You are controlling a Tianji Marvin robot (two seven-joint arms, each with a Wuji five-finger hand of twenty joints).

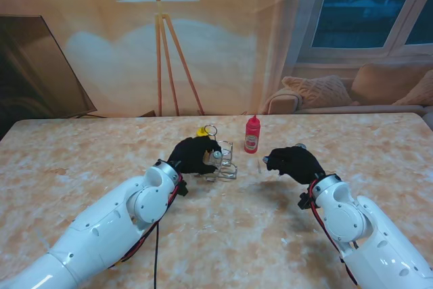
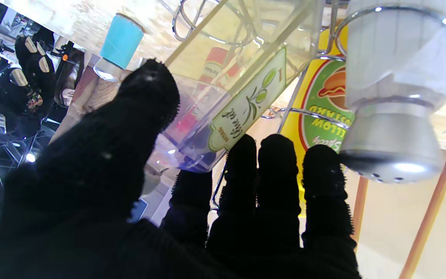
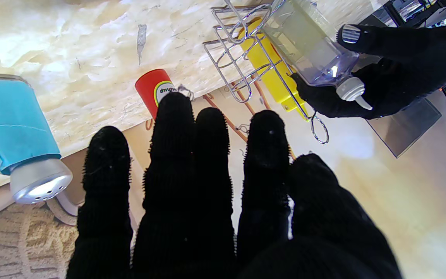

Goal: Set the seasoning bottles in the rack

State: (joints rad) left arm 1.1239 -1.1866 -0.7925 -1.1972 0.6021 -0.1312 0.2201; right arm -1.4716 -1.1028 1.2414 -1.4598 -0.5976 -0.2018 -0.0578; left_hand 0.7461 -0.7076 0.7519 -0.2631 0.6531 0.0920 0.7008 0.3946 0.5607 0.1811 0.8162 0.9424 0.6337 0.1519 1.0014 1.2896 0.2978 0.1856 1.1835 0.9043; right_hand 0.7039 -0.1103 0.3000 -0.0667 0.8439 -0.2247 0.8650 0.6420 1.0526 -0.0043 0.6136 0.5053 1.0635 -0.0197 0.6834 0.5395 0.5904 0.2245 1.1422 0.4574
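My left hand (image 1: 193,155) is shut on a clear olive oil bottle (image 2: 223,100), thumb on one side and fingers on the other. It holds the bottle tilted at the wire rack (image 1: 229,170). In the rack stand a yellow mustard bottle (image 2: 319,112) and a white shaker with a silver cap (image 2: 393,97). A red ketchup bottle (image 1: 252,135) stands upright just past the rack, to its right. My right hand (image 1: 292,162) hovers part shut to the right of the rack, holding nothing. A blue shaker (image 3: 18,131) stands on the table close to its fingers.
The marble table top (image 1: 81,160) stretches wide on both sides of the rack. Behind the table are a floor lamp (image 1: 162,45), a dark screen (image 1: 34,65) at the left and a sofa (image 1: 352,89) under the window.
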